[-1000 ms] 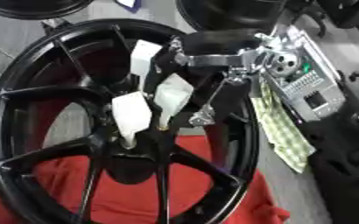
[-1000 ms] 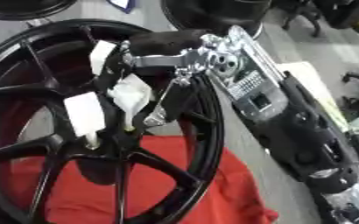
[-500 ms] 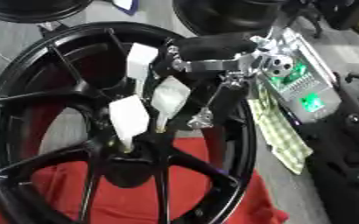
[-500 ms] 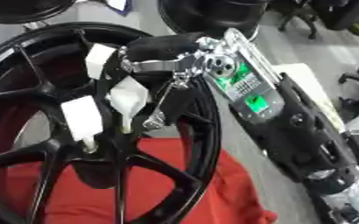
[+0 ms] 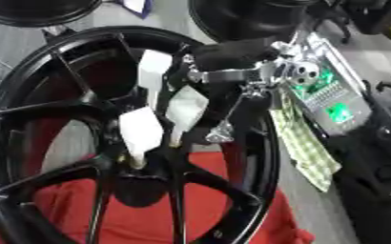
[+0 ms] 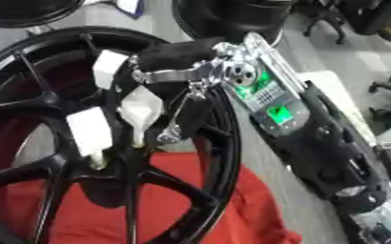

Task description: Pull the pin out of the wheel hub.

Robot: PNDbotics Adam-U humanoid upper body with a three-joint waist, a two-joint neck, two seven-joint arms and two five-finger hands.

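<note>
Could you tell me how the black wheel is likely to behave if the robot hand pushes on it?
The black wheel looks like rigid spoked metal, so it probably won't flex. It seems large and likely heavy, so a light push may hardly shift it. The red cloth beneath it may also limit sliding. The right robot hand reaches near its hub.

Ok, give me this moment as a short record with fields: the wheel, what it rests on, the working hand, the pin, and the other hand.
wheel: large black spoked wheel rim, lying tilted
support: red cloth under the rim
working hand: right hand, black and silver fingers reaching down into the hub area
pin: one of three white block-headed pegs standing in the hub; cannot tell if gripped
right forearm: black with silver joints and green-lit circuit board
beside rim: green checked cloth
left hand: not in view
</note>
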